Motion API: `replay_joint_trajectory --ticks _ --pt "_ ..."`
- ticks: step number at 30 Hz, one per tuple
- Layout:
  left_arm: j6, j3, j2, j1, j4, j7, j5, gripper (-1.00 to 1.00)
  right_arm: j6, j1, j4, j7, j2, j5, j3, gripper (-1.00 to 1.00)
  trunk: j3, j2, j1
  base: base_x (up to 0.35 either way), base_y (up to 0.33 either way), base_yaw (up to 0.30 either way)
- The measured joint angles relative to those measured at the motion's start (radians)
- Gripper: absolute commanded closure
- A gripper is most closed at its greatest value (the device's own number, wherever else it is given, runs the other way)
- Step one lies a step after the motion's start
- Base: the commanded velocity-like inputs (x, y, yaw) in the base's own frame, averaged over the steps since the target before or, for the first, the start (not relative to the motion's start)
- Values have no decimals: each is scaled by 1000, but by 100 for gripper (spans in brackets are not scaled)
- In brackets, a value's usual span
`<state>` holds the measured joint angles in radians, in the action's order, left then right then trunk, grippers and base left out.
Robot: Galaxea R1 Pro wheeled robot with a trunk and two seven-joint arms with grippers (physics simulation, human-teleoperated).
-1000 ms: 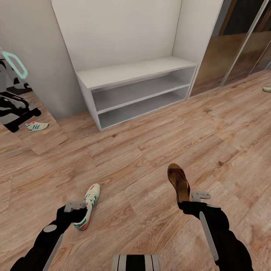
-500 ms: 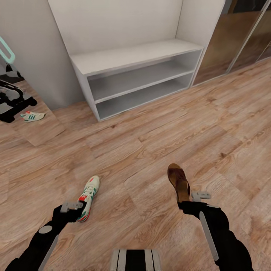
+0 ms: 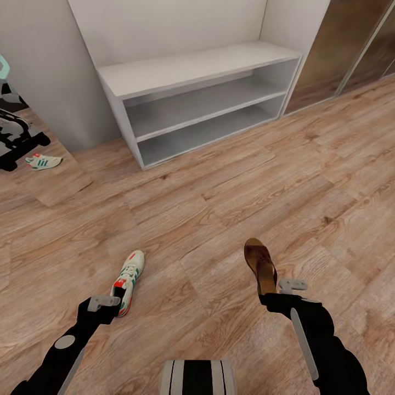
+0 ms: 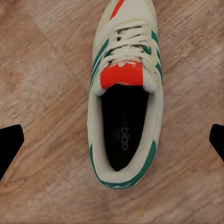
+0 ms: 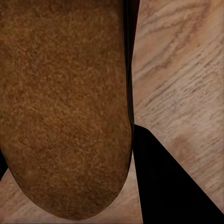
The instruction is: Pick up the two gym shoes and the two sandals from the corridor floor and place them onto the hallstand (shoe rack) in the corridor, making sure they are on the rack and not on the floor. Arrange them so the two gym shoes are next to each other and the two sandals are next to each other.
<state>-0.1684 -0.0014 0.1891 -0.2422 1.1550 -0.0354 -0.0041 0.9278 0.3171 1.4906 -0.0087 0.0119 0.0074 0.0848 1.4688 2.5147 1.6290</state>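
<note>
One gym shoe [image 3: 129,281] [image 4: 125,98], white with green stripes and a red tongue, lies on the corridor floor [image 3: 208,219]. My left gripper [image 3: 105,305] hovers open over its heel, fingers [image 4: 10,142] spread wide on both sides and touching nothing. My right gripper [image 3: 272,292] is shut on the heel end of a brown sandal [image 3: 260,262] [image 5: 65,102], held off the floor with its toe pointing ahead. The grey hallstand [image 3: 197,68] stands ahead with its bench top and two shelves bare. A second gym shoe [image 3: 43,161] shows at far left, possibly a mirror reflection.
A black-and-white frame [image 3: 19,140] appears at the far left beside a grey wall. Brown sliding door panels [image 3: 340,49] stand right of the hallstand. Wood planks stretch between me and the rack. My own base [image 3: 197,378] shows at the bottom edge.
The whole view shifted, with the hallstand sliding up and left. My left gripper has drawn back towards the gym shoe's heel; the shoe stays on the floor. The sandal stays in my right gripper.
</note>
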Motion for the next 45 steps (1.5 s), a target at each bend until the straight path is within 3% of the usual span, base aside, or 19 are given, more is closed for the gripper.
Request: replay_joint_trajectory --ticks 8,14,32,37,45 --pt "7 -1 0 0 -1 -1 -1 -100 0 0 0 1 0 0 3 100 37 2 3 0 0 0" --pt "50 -1 -1 0 -1 -1 0 -100 0 0 0 1 0 0 3 100 70 3 6 0 0 0" --pt "58 0 1 0 -1 0 0 -100 0 0 0 1 0 0 4 100 169 7 14 0 0 0" --pt "93 0 1 0 -1 0 1 -100 0 0 0 0 0 1 4 100 196 8 16 0 0 0" --pt "108 1 1 0 -1 0 1 -100 0 0 1 1 0 0 5 100 200 8 16 0 0 0"
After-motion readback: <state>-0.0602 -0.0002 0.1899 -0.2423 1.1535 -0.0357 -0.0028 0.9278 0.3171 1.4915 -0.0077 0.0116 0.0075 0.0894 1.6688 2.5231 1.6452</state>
